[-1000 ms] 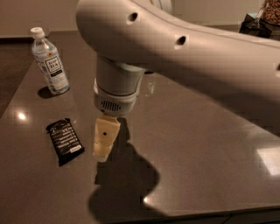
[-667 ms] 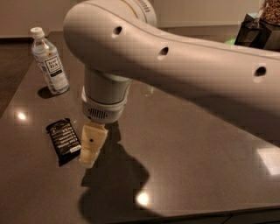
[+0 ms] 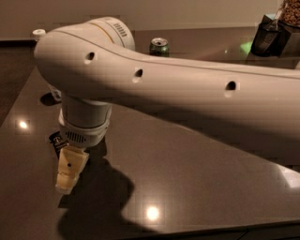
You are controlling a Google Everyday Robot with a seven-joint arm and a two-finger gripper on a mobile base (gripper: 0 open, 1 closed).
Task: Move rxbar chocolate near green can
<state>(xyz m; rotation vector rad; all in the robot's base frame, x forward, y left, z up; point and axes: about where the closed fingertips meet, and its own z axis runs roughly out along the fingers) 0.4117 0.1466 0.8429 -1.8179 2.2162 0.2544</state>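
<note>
Most of the frame was filled by the robot's pale arm (image 3: 187, 93), which ran from the right edge to the left and hid much behind it. Above it showed a white bottle cap (image 3: 39, 33) at upper left, the green can (image 3: 159, 47) upright at top centre, and a dark container (image 3: 266, 37) at upper right. The gripper (image 3: 66, 180) hung at lower left, low over the dark glossy tabletop (image 3: 197, 178); whether it was spread or closed could not be told. One corner of the rxbar chocolate (image 3: 57, 139) peeked out beside the wrist, well apart from the can. Behind stood a pale wall (image 3: 211, 14).
</note>
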